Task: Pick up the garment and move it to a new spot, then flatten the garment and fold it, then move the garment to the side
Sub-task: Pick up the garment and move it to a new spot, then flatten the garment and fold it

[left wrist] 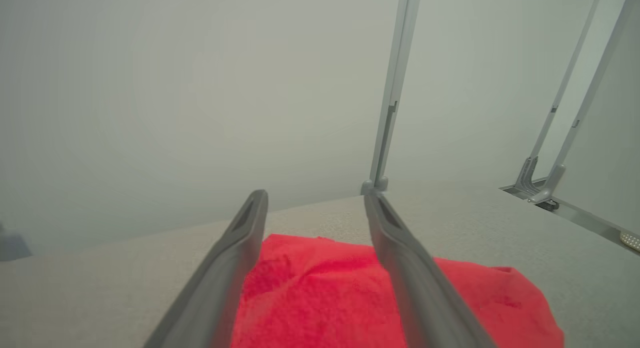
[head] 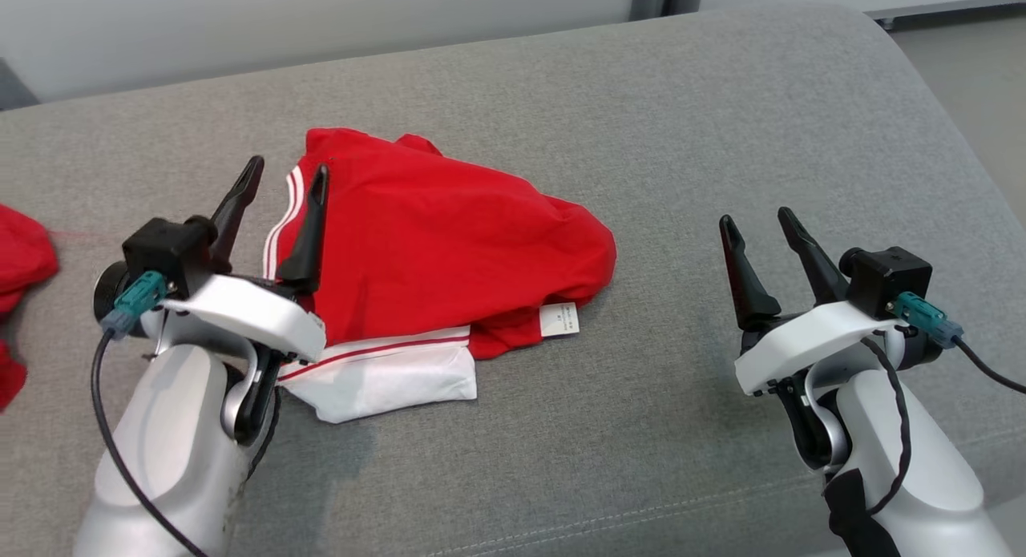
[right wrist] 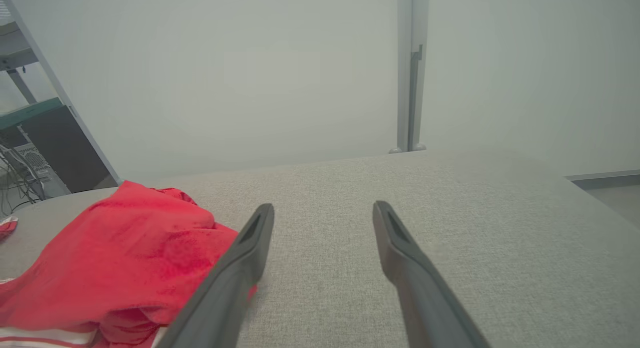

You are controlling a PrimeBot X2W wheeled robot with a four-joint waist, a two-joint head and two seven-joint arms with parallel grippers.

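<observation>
A red garment [head: 449, 244] with white striped trim and a white label lies crumpled on the grey cushioned surface [head: 641, 140], left of centre. My left gripper [head: 284, 176] hovers over the garment's left edge, open, with nothing between its fingers. The left wrist view has the red garment [left wrist: 320, 298] below and between the spread fingers. My right gripper [head: 757, 219] stands open to the right, well apart from the garment. In the right wrist view the garment [right wrist: 125, 258] lies to the left of the fingers, whose tips frame bare cushion.
More red cloth [head: 20, 260] lies at the far left edge of the surface. A pale wall and grey upright posts [left wrist: 395, 87] stand behind the cushion. The cushion's rounded right end drops to the floor [head: 978, 68].
</observation>
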